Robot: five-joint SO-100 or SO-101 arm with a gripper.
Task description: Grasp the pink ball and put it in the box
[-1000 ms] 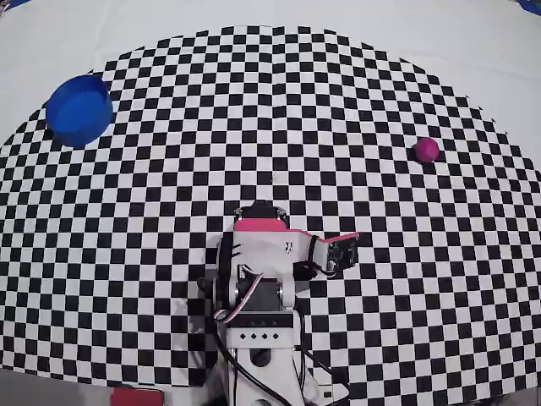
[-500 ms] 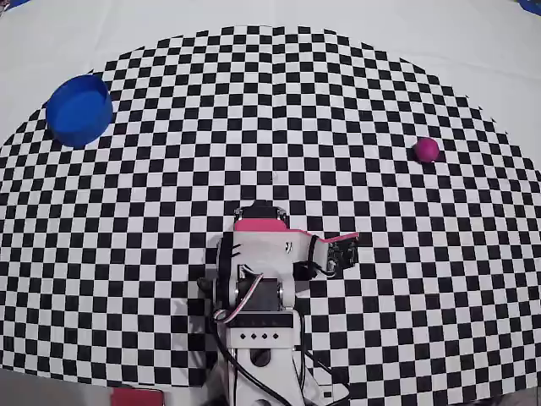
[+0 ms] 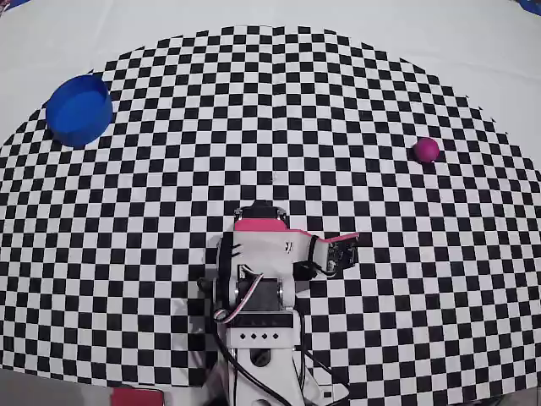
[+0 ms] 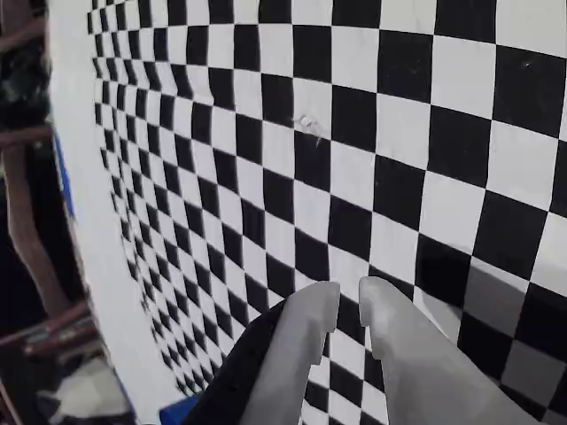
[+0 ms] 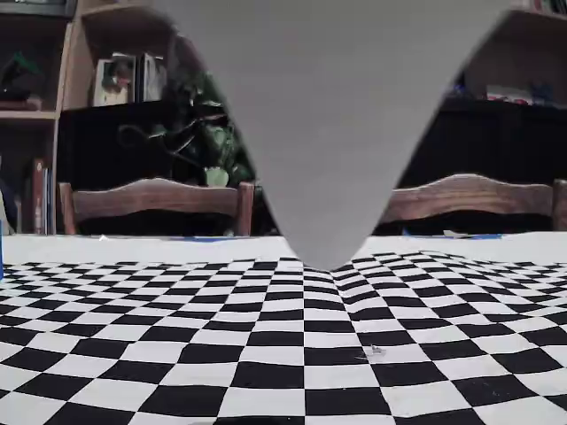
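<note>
Checkered table (image 3: 279,101) bears pink ball (image 3: 426,150), box (image 3: 79,110).

one pink ball (image 3: 426,150), one box (image 3: 79,110)

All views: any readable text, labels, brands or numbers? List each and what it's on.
None readable in any view.
Books or boxes on the shelf in the fixed view: covers too blurred to read.
Arm, pink ball, box and checkered cloth: no print visible on any of them.
</note>
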